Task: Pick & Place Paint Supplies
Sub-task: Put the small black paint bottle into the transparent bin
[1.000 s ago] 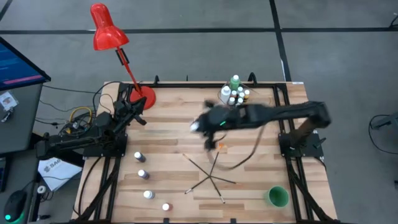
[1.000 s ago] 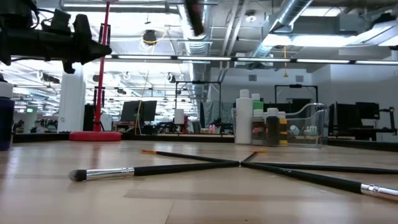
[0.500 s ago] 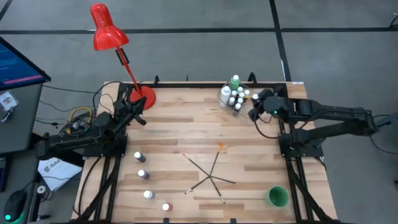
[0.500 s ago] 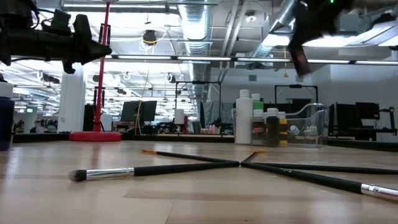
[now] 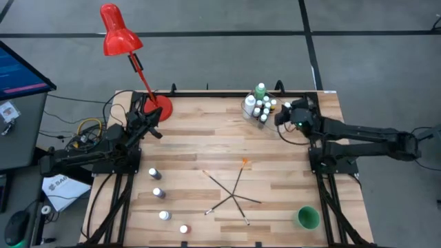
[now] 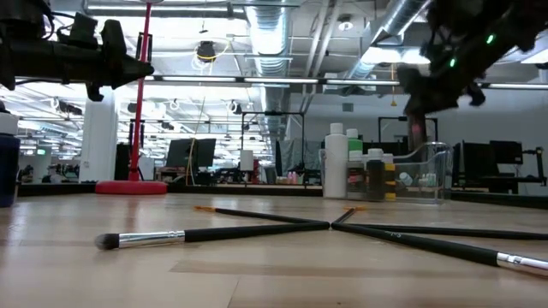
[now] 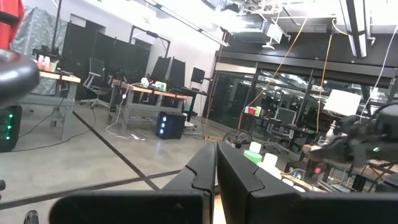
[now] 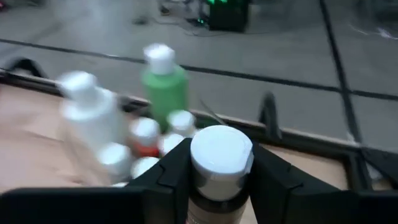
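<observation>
Right gripper [image 8: 214, 177] grips a small bottle [image 8: 221, 158] beside the tub [image 5: 260, 110] (left gripper clenched, idle); next, lower and release.

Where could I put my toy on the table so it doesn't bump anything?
The bare wood between the red lamp base and the clear tub is free. So is the strip between the small bottles and the crossed brushes. The tub corner is crowded with bottles and the right tool.

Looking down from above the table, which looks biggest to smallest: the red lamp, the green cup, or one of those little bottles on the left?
1. Red lamp, by far the largest.
2. Green cup.
3. Little bottle, the smallest; the four there look alike.
</observation>
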You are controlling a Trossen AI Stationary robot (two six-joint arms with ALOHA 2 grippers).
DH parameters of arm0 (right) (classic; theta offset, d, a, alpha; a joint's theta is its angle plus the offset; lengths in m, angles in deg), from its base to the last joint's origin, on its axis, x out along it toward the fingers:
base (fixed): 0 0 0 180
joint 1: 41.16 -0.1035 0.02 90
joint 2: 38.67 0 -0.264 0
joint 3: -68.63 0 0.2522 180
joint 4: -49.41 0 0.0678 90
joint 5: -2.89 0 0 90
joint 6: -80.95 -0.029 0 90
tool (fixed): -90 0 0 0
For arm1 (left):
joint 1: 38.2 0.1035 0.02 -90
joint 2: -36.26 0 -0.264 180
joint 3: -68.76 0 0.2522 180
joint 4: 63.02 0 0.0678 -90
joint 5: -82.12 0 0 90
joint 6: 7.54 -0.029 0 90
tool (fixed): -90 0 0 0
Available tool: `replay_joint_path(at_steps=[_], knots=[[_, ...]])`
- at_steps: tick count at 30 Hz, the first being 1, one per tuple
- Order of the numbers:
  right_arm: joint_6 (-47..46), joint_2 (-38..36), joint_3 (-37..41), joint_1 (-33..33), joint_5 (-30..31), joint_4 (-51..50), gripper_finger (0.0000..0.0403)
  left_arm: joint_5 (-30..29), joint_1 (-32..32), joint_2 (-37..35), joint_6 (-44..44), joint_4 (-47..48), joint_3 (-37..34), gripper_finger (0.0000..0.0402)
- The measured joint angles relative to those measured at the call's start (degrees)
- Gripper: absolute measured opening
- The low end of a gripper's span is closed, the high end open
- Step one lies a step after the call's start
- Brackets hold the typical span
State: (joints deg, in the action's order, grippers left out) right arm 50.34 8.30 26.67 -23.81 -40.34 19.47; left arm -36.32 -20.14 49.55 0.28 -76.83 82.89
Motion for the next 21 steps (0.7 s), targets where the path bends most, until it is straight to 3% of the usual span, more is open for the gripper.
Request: replay_joint_path(at_steps=[21], knots=[[-4.6, 17.6, 7.1, 6.9, 1.5, 22.8, 0.0116, 0.0, 0.0, 0.0, 0.0, 0.0, 0.0, 0.0008]])
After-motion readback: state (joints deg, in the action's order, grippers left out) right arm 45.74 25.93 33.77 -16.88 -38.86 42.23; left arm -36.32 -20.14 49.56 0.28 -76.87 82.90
